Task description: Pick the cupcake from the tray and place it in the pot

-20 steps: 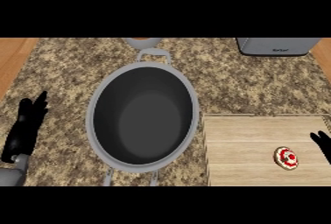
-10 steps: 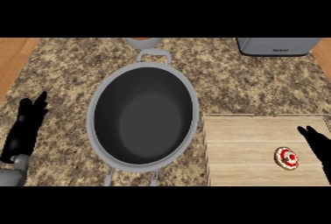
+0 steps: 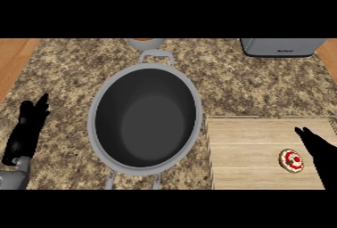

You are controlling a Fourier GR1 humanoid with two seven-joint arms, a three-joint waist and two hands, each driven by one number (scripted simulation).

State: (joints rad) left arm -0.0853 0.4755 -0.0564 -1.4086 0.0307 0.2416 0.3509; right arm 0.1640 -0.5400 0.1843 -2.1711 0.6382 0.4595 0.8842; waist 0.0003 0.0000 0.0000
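Cupcake (image 3: 291, 160) first: it is sitting on the wooden tray (image 3: 250, 147), toward the tray's right side, and nothing is touching it yet. We are holding our right hand (image 3: 321, 153) just beside it, on its right, fingers stretched out straight and gripping nothing. Our left hand (image 3: 27, 129) is resting open at the left edge of the counter (image 3: 263, 84), fingers up, well apart from everything.

What could go wrong from here, as we are judging it: the cupcake is small and low, so fingers closing from one side may be nudging it across the smooth wood instead of catching it, perhaps toward the tray's near edge. A pinch landing on the frosting rather than the base could be squashing or tipping it. The carry to the pot (image 3: 145, 118) is crossing the pot's raised rim, and a low pass may be clipping it.

Seen from above, the cupcake is looking round, with a pale rim, red topping and white spots.
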